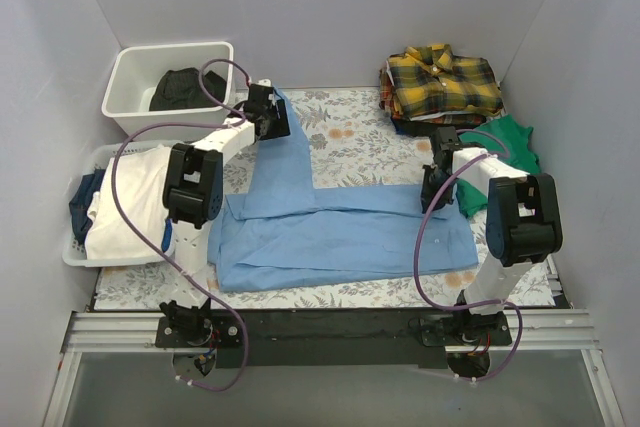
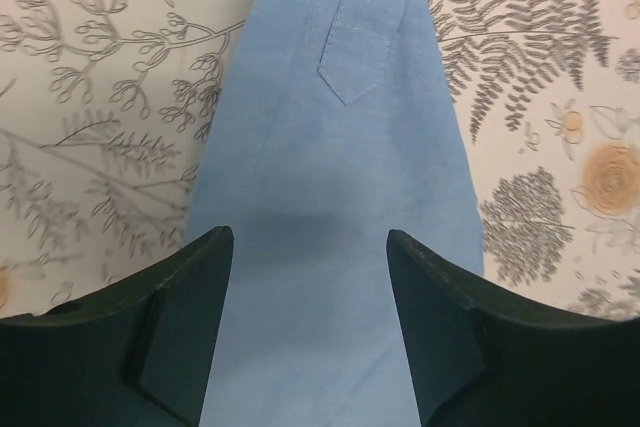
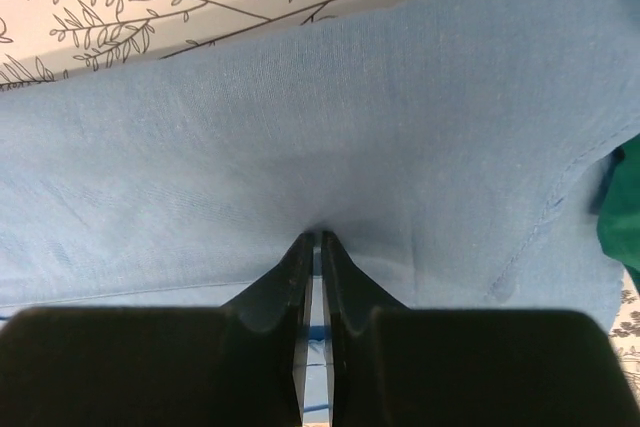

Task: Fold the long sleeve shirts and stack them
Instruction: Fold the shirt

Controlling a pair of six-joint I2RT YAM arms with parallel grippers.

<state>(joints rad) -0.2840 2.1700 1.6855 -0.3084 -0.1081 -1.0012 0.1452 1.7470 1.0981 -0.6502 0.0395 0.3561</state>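
Note:
The light blue long sleeve shirt lies spread across the middle of the floral tablecloth. One sleeve runs up toward the back left. My left gripper is over the far end of that sleeve. In the left wrist view it is open, its jaws set apart above the blue sleeve, holding nothing. My right gripper is at the shirt's right edge. In the right wrist view it is shut on a fold of the blue cloth. The yellow-and-black plaid shirt lies folded at the back right.
A green T-shirt lies behind and under my right arm; its edge shows in the right wrist view. A white bin at the back left holds a black garment. A white basket of clothes stands at the left.

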